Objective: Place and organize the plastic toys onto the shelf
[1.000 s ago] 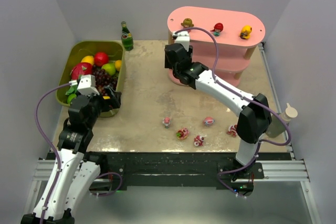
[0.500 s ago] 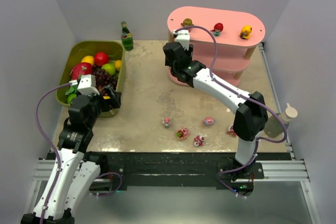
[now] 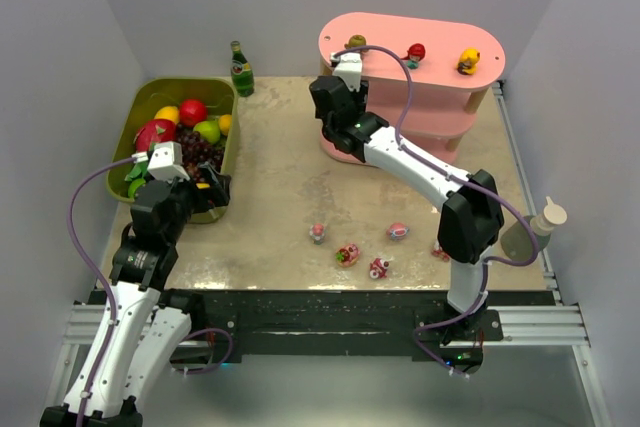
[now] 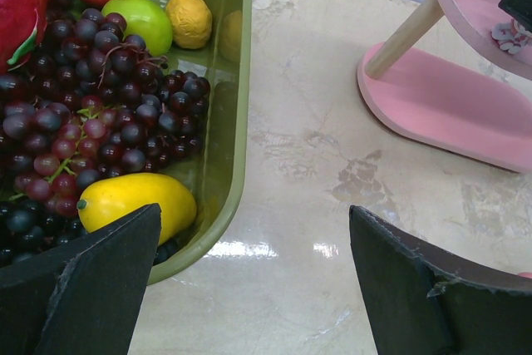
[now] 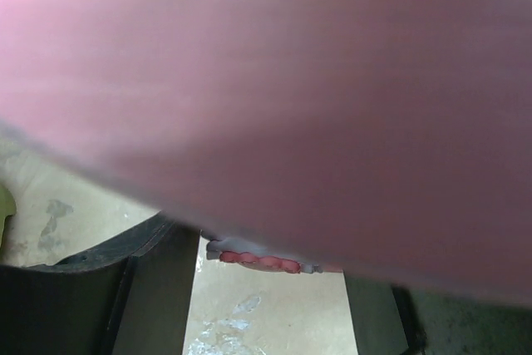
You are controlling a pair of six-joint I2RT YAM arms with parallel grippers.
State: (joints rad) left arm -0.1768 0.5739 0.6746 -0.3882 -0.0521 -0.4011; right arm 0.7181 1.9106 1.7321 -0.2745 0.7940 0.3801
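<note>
Pink toy (image 5: 253,260) sits between the right gripper's (image 5: 270,278) fingers. The jaws are part-way closed and, by the look of it, pinched on it. It's at the left end of the shelf (image 3: 445,119), at the middle board (image 4: 482,6), tucked under the top board (image 5: 266,81). Up top, three toys (image 3: 415,51) stand in a row. Five toys (image 3: 348,254) lie on the table (image 3: 270,177), well apart from the shelf. Left gripper (image 4: 253,288) is spread wide, holding nothing, hanging by the bin (image 4: 237,81).

Danger now: the top board fills the wrist view, so the wrist is close beneath it. A lift could bump it and shake the brown-haired toy (image 3: 355,43) above. Let go too near the rounded end and the pink toy could tip off.
</note>
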